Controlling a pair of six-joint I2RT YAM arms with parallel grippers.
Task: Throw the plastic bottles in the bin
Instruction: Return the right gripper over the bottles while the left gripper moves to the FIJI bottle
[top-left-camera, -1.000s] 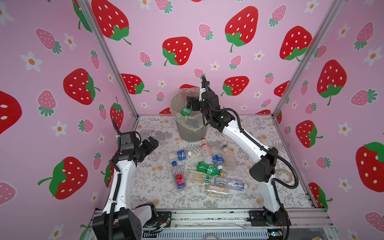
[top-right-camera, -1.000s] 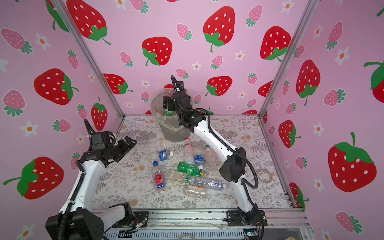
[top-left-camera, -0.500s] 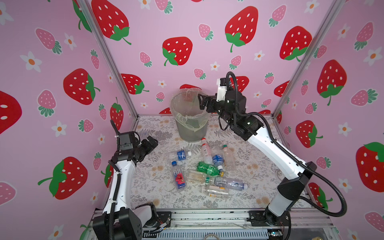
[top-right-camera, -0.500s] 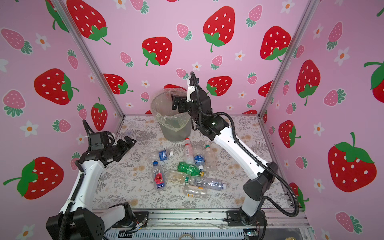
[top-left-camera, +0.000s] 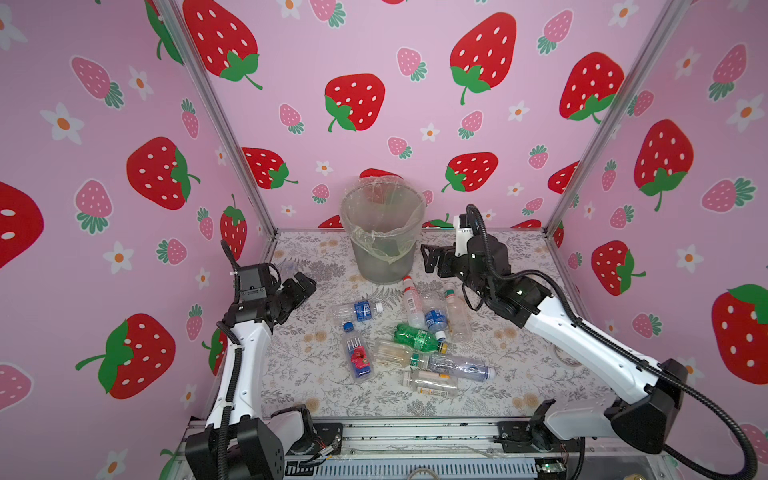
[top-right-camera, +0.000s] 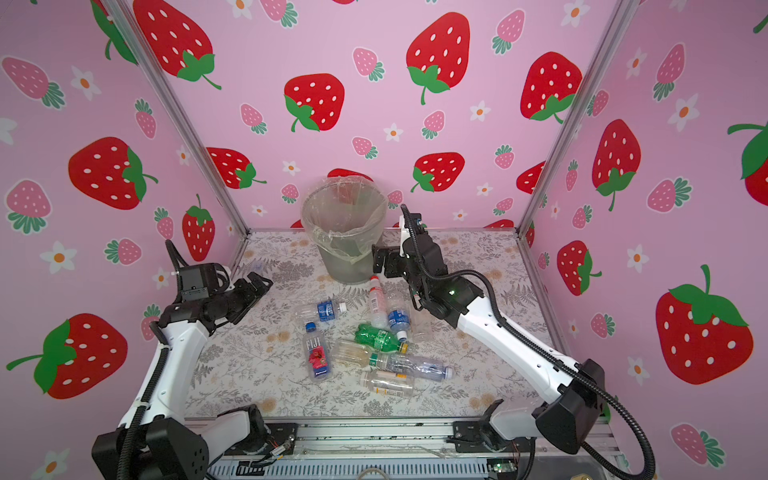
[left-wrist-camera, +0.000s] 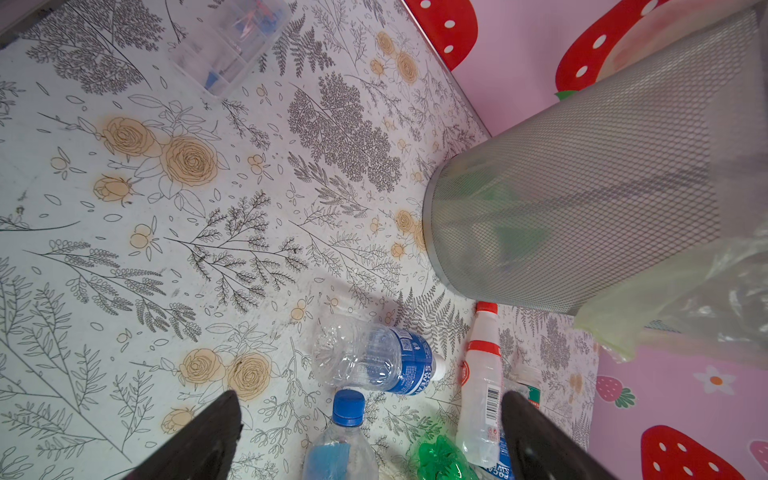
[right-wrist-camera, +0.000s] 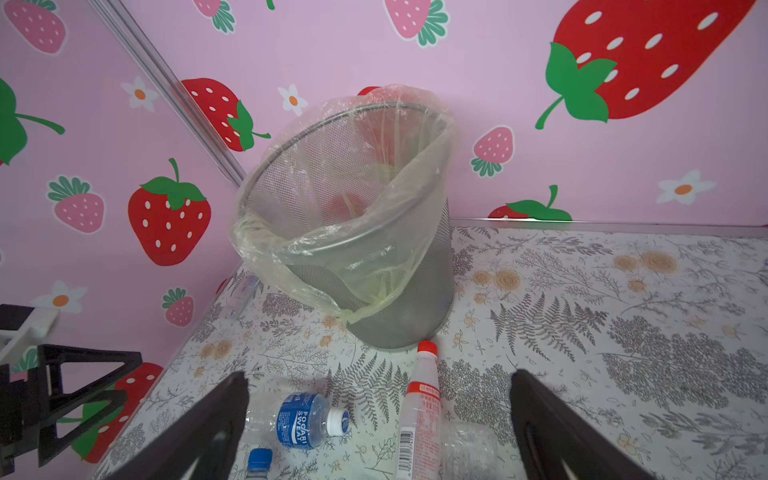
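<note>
Your right gripper hung just beside the round grey mesh bin, lined with a crinkled clear plastic bag, on the bin's right in both top views. Its jaws stood spread wide with nothing between them. In its wrist view the gripper faced the bin, which stood upright at the back of the floral-printed table, near the rear wall.

Your left gripper was also wide open and empty. It was held over the table on the left, well apart from the bin and short of the plastic bottles. Its dark fingers framed the nearest ones in the left wrist view.

The bottles lay on their sides in a loose cluster in front of the bin:
- a clear bottle with a blue label and white cap
- a clear square-sided bottle with a blue cap and red flower label
- a whitish bottle with a red cap, the cap just beside the bin's base
- a green bottle with a yellow cap
- several more clear ones overlapping close by

Something green showed dimly through the mesh in the left wrist view; you could not tell what it was.
</note>
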